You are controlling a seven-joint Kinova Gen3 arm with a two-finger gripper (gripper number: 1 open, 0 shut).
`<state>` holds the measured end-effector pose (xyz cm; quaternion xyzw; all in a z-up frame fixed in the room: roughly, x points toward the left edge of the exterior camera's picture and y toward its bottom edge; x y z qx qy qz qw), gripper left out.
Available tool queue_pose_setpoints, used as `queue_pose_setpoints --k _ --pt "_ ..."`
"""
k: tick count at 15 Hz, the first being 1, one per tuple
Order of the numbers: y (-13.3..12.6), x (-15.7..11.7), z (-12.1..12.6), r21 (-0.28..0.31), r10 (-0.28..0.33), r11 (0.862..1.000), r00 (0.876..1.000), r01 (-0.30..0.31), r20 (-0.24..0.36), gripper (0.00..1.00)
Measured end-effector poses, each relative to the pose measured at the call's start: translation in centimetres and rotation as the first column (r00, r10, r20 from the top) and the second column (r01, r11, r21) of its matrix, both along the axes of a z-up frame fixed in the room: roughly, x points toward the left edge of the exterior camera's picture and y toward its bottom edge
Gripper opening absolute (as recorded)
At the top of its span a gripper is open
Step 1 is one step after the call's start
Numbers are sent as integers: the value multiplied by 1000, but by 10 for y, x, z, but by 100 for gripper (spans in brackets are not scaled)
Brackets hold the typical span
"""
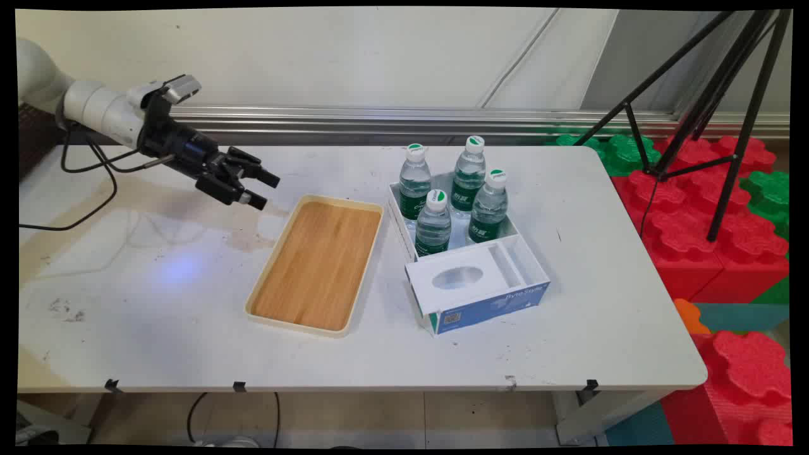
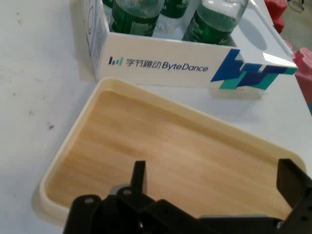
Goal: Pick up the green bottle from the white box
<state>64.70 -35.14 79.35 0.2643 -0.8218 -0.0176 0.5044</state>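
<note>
- The black two-finger gripper (image 1: 264, 191) is hovering wide open and holding nothing, above the white surface (image 1: 158, 303).
- A cream-rimmed, wood-grain rectangular tray (image 1: 316, 262) is lying just beyond its fingertips.
- Farther off, a white-and-blue cardboard box (image 1: 474, 284) is holding four green-labelled clear water bottles (image 1: 433, 222).

White-and-blue cardboard box (image 2: 161, 63) holding green-labelled water bottles | long side wall, hand view: a small bar logo, Chinese characters "字节跳动" and "ByteDance" in dark blue | front face, main view: a pale wordmark too faint to read, plus a small QR-style square at its lower left corner
</note>
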Motion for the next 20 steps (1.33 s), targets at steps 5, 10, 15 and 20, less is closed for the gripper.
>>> queue_pose_setpoints --k 5,10,15,20 --pt "-9 -22 -4 -20 10 1000 999 -11 -47 100" --pt "-20 -46 -11 -40 23 999 996 -26 -83 100" --pt "-35 -71 -20 -61 40 997 993 -47 -113 100" --pt "-51 -97 -28 -80 44 995 989 -56 -141 100"
